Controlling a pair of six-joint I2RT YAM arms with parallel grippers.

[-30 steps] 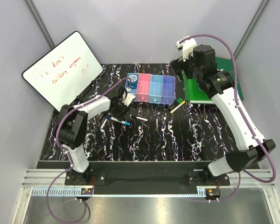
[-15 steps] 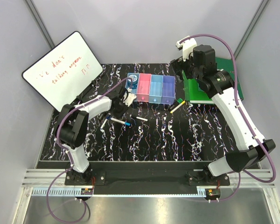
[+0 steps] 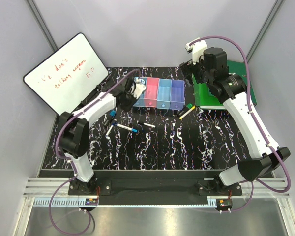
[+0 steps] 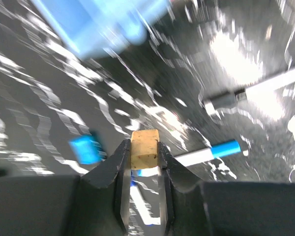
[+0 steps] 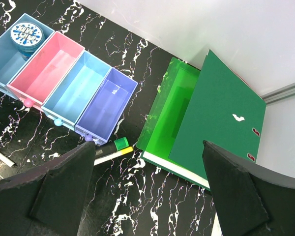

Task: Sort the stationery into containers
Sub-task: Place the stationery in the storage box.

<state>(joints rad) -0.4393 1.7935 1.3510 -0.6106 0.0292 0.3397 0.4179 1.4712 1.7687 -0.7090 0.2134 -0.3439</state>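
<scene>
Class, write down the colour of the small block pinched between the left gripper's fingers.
The block is tan, seen best in the left wrist view.

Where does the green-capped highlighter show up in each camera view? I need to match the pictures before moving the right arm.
Top external: the green-capped highlighter is right of centre, just below the purple bin.
Right wrist: the highlighter is at lower centre, by the purple bin's near end.
Left wrist: not in it; the left end effector is pinching a tan block.
Shared landmark: the purple bin.
</scene>
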